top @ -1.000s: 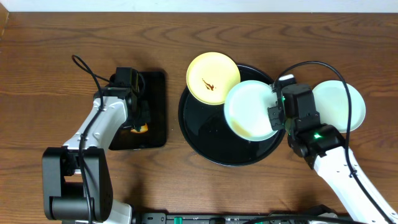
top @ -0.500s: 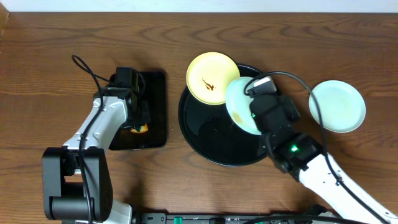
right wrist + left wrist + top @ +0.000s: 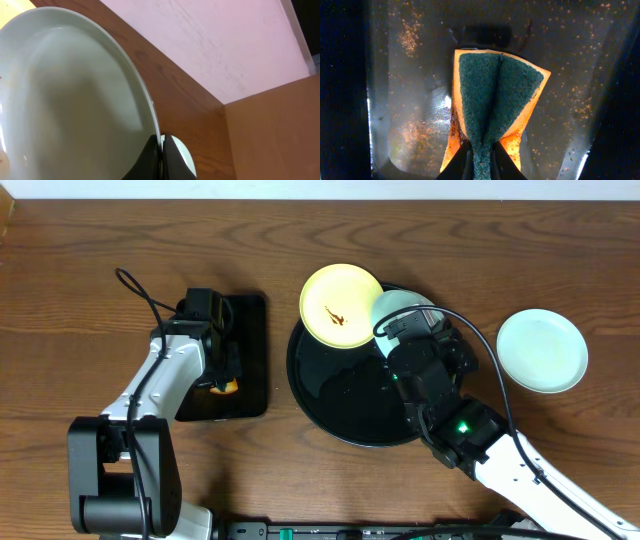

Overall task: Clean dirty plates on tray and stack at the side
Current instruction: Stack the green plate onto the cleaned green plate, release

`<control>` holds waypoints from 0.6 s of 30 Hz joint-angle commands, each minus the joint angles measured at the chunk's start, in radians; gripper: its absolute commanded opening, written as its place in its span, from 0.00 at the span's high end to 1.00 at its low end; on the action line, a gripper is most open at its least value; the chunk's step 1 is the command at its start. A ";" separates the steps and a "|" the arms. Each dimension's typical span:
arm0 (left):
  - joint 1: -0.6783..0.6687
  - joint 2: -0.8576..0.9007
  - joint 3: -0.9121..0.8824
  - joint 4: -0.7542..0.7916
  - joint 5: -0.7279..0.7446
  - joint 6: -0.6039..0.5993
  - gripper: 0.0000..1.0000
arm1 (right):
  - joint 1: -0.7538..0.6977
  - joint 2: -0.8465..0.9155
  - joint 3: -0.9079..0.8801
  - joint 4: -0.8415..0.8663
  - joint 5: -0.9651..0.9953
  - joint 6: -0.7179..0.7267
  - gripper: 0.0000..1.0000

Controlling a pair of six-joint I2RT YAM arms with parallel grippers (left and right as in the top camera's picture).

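Here on the worktop [image 3: 90, 270]: brown wood grain, seen from above, with two black trays side by side and a robot arm reaching over each.
Round black tray [image 3: 330, 395]: large, glossy, raised rim, at the centre of the worktop; most of its floor is bare.
Yellow plate [image 3: 342, 302]: lies on the far left edge of the round black tray, overlapping the rim, face up.
Sauce smear [image 3: 336, 317]: a small brown streak near the middle of the yellow plate.
Held mint plate [image 3: 75, 100]: raised and steeply tilted above the far right part of the round black tray, just beside the yellow plate; whether the two touch cannot be told.
Right claw [image 3: 161, 150]: its two dark fingertips are pinched tight on the thin rim of the held mint plate; a pale pink wall [image 3: 225, 40] shows behind.
Second mint plate [image 3: 542, 350]: lies flat on the bare worktop, right of the round black tray and apart from it; its face looks clean.
Rectangular black tray [image 3: 252, 330]: smaller, left of the round tray; the wrist camera shows its floor wet and flecked with orange specks.
Sponge [image 3: 495, 95]: orange with a dark green scouring face, folded into a crease, resting on the rectangular black tray.
Left claw [image 3: 481, 162]: squeezed onto the near end of the sponge, the green face bunched between its fingertips.
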 commanded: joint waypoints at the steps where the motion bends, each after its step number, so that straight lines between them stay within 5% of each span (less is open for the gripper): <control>1: -0.002 -0.014 -0.008 0.000 -0.016 -0.002 0.88 | 0.008 -0.013 0.021 0.003 0.038 -0.007 0.99; 10: -0.002 -0.014 -0.008 0.000 -0.016 -0.002 0.88 | -0.072 -0.013 0.021 -0.167 -0.080 0.395 0.99; 18: -0.002 -0.014 -0.008 -0.002 -0.016 -0.002 0.88 | -0.365 -0.012 0.057 -0.260 -0.328 0.587 0.99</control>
